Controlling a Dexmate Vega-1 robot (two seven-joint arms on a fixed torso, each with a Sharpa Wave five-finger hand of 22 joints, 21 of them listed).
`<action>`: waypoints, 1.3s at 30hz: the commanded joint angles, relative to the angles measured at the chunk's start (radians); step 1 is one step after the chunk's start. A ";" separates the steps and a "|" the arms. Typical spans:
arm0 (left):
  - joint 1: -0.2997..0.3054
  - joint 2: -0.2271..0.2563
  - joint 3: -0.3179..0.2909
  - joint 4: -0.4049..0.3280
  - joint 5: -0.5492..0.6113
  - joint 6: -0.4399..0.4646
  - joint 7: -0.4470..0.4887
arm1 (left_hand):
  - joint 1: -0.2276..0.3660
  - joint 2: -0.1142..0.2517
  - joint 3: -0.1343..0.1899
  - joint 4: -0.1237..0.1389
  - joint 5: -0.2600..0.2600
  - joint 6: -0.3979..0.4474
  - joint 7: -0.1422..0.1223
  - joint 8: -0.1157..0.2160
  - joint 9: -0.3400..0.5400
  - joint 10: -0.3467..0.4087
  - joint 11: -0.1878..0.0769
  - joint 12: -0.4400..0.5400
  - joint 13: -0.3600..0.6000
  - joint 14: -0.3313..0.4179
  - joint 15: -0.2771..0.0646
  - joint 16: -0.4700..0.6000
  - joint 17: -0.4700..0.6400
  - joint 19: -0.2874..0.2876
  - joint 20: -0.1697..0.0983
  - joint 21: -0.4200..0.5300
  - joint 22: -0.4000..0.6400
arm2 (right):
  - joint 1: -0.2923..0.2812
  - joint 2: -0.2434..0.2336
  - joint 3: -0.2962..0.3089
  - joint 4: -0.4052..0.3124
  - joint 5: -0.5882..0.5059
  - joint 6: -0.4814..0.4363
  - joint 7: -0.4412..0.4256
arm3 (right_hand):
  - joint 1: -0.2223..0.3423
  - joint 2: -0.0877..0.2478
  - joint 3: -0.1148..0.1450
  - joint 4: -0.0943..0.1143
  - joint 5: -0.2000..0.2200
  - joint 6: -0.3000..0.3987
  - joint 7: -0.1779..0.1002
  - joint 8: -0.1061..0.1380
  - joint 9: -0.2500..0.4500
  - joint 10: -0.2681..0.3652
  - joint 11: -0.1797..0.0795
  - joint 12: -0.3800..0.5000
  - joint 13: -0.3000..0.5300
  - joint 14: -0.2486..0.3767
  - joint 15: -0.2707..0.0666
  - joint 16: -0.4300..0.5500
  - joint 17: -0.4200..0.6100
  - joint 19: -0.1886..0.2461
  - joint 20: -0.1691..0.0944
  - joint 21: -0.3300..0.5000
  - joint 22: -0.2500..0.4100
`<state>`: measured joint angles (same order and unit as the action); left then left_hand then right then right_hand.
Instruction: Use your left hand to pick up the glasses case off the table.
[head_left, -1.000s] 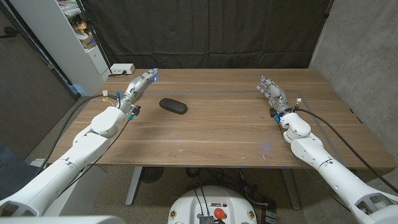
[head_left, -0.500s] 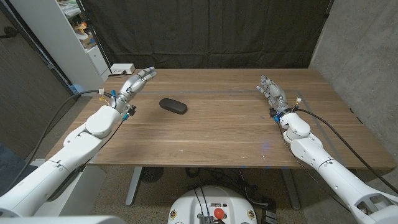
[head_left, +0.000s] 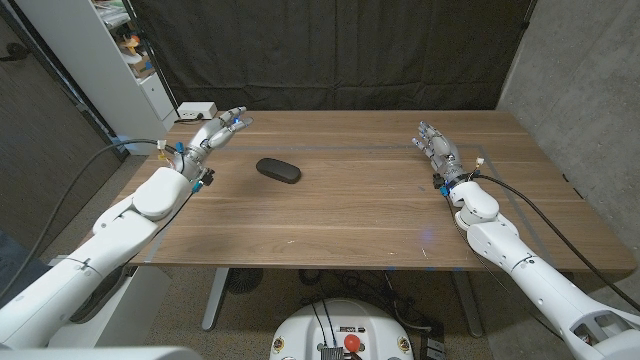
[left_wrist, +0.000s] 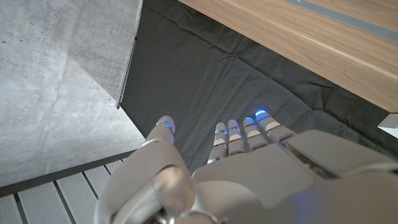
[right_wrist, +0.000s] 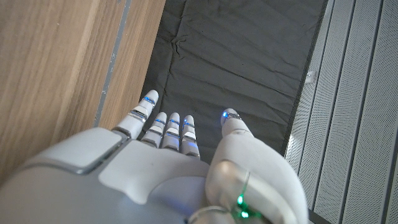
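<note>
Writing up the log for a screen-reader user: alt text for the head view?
A dark glasses case lies on a wooden table, untouched. The robot's open left hand hovers near the far left corner, apart from it; the open right hand waits at the right.

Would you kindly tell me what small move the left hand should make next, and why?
Probably swing the left hand inward over the glasses case: the hand is open, off to the case's outer far side, and the case lies untouched on the table.
</note>
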<state>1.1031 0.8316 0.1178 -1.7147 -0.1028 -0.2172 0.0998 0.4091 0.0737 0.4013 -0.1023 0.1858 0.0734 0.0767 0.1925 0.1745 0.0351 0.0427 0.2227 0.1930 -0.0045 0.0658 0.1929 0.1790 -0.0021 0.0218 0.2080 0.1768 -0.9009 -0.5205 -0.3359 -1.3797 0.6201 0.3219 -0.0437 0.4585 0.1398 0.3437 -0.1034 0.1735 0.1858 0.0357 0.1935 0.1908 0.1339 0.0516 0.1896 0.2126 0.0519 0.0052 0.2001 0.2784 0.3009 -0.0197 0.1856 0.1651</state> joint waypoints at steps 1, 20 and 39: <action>0.017 0.014 -0.018 -0.042 0.137 0.049 0.040 | 0.018 0.003 0.004 -0.010 0.004 0.002 -0.008 0.004 0.005 0.002 0.005 0.000 0.004 0.001 0.001 0.000 0.002 0.000 0.006 -0.003 0.003 | 0.009 -0.001 0.002 0.003 0.003 -0.007 0.003 | 0.003 0.009 -0.001 -0.001 0.006 0.012 -0.003 0.009 0.003 0.005 0.002 0.010 0.000 0.000 0.003 0.007 0.002 0.001 0.005 0.005 0.005; -0.004 0.047 -0.012 -0.065 0.263 0.092 0.000 | 0.060 0.005 0.019 -0.040 0.003 -0.023 -0.013 -0.004 0.006 -0.002 0.002 -0.003 0.005 0.003 0.006 -0.002 0.002 -0.005 0.013 -0.007 0.003 | 0.018 0.011 -0.002 0.016 -0.006 0.000 -0.009 | 0.003 0.011 -0.002 -0.002 0.007 0.016 -0.006 0.009 0.003 0.005 0.004 0.010 -0.002 0.001 0.003 0.008 -0.002 0.002 0.007 0.005 0.005; -0.010 0.122 -0.010 -0.121 0.419 0.136 -0.038 | 0.114 -0.015 0.029 -0.072 0.005 -0.055 -0.021 -0.006 0.008 -0.012 0.005 -0.006 0.008 -0.008 0.016 -0.005 0.003 -0.014 0.022 -0.012 0.001 | 0.029 0.020 -0.002 0.004 -0.017 0.002 -0.033 | 0.002 0.012 -0.003 -0.002 0.007 0.021 -0.006 0.010 0.003 0.006 0.003 0.011 -0.004 0.004 0.003 0.010 -0.005 0.003 0.008 0.006 0.005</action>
<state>1.0898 0.9092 0.1059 -1.8021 0.2220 -0.1056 0.0821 0.5075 0.0621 0.4262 -0.1661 0.1858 0.0264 0.0587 0.1885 0.1794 0.0275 0.0429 0.2180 0.1980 -0.0140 0.0750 0.1871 0.1789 -0.0168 0.0360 0.1993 0.1770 -0.8770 -0.5026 -0.3376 -1.3625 0.6119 0.3242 -0.0616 0.4585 0.1398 0.3438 -0.1034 0.1735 0.1993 0.0309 0.1992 0.1910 0.1339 0.0517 0.1974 0.2092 0.0519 0.0052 0.2041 0.2739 0.3010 -0.0197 0.1856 0.1651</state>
